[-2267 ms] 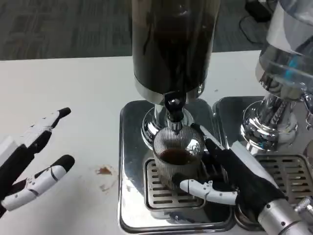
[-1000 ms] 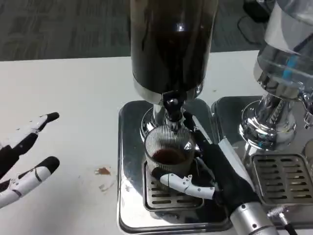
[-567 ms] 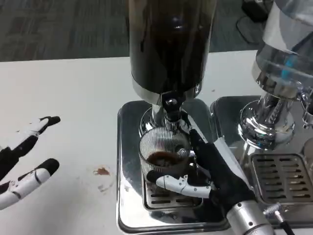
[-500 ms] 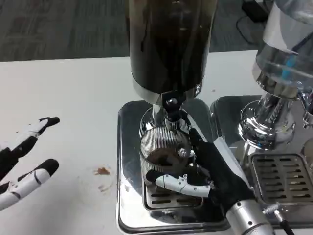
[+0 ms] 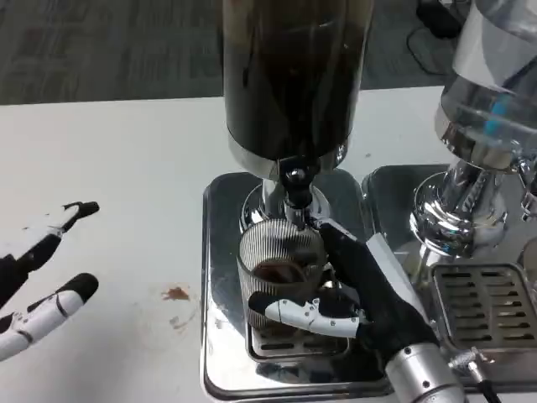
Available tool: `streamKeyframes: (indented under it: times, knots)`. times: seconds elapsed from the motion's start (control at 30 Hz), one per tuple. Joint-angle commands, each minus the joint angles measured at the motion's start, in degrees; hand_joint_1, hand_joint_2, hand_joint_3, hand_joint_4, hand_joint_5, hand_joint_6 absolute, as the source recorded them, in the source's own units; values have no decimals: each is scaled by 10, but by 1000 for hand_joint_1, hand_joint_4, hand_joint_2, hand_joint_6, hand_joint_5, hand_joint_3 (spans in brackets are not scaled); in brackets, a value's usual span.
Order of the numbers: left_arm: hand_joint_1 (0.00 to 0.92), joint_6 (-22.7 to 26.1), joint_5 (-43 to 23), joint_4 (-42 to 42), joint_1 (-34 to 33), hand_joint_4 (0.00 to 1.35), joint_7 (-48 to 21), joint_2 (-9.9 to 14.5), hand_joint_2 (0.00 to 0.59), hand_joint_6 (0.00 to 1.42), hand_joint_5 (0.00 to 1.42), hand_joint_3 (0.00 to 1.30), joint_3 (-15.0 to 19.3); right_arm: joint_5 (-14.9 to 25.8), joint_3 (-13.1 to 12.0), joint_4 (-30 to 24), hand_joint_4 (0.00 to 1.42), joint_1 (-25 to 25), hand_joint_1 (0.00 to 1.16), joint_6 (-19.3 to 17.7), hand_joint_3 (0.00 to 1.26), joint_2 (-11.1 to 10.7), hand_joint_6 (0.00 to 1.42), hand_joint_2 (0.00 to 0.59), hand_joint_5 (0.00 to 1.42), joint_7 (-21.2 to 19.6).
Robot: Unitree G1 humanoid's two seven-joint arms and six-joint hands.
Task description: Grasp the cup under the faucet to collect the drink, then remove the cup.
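A ribbed clear glass cup [image 5: 277, 269] with a little dark drink in it stands on the drip grate [image 5: 289, 340] just below the black faucet [image 5: 295, 186] of the dark drink dispenser [image 5: 292, 75]. My right hand [image 5: 361, 290] wraps around the cup from the right, thumb across its front and fingers behind it. My left hand [image 5: 38, 277] hovers over the white table at the far left, fingers apart and holding nothing.
The dispenser stands on a shiny steel tray [image 5: 220, 252]. A second dispenser with a clear tank [image 5: 491, 109] and its own grate [image 5: 487, 306] stands at the right. A small brown spill [image 5: 176, 294] marks the table left of the tray.
My right hand has closed around the cup and shifted it slightly left on the grate. My left hand has drifted left and down toward the picture's edge.
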Motion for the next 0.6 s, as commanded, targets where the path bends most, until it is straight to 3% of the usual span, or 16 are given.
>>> streamKeyframes:
  times: [0.03,0.6]
  knots:
    - [0,3,-4,-4,1,0,1,0,251,0,0,56,4,-6,1,4,396,11,905,-9,269,4,688,160,515,-14]
    - [0,6,-2,-2,-5,0,2,-4,249,0,0,56,1,-21,-1,-2,483,7,952,-16,367,12,898,176,661,-47]
